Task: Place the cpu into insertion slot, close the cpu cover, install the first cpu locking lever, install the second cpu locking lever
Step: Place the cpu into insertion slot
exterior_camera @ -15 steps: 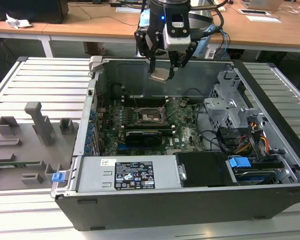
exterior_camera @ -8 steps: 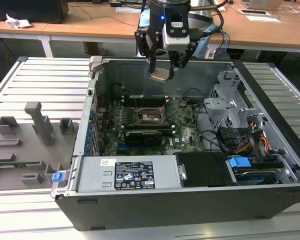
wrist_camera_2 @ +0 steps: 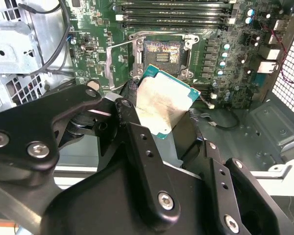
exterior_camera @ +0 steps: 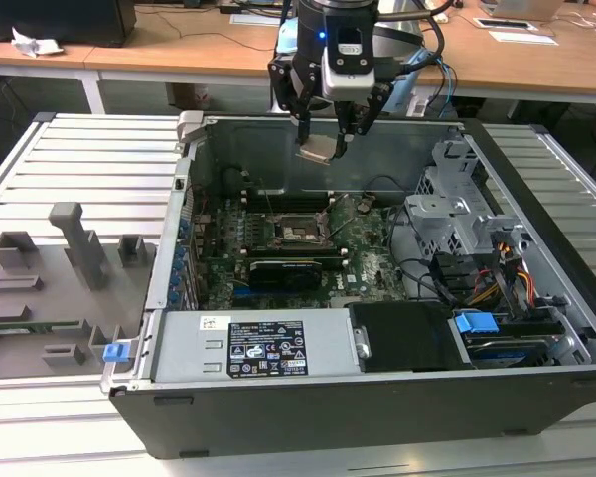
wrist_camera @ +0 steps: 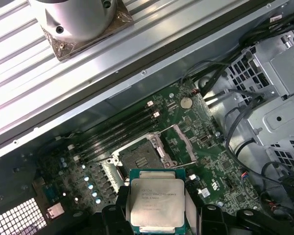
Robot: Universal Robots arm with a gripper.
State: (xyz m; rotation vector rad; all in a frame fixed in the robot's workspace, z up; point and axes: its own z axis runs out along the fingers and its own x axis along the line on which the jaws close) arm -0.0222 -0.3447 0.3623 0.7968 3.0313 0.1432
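My gripper point(exterior_camera: 323, 139) hangs above the open computer case, shut on the cpu point(exterior_camera: 316, 152), a flat square chip with a dull metal face and a green edge. Both wrist views show the cpu point(wrist_camera_2: 164, 100) point(wrist_camera: 157, 200) clamped by its sides between the black fingers point(wrist_camera_2: 131, 122) point(wrist_camera: 115, 215), held well above the board. On the green motherboard below, the insertion slot point(exterior_camera: 301, 231) point(wrist_camera_2: 162, 53) point(wrist_camera: 139, 156) lies bare with its dark centre showing. Beside the slot, the cpu cover point(wrist_camera_2: 118, 61) point(wrist_camera: 183, 142), a thin silver frame, is swung open.
A black graphics card point(exterior_camera: 293, 268) lies just in front of the socket, with memory slots point(exterior_camera: 293, 204) behind it. A grey power supply point(exterior_camera: 258, 343) fills the case front. The drive cage point(exterior_camera: 457, 214) and cables point(exterior_camera: 467, 283) are at the exterior view's right, a grey fixture tray point(exterior_camera: 50, 288) at its left.
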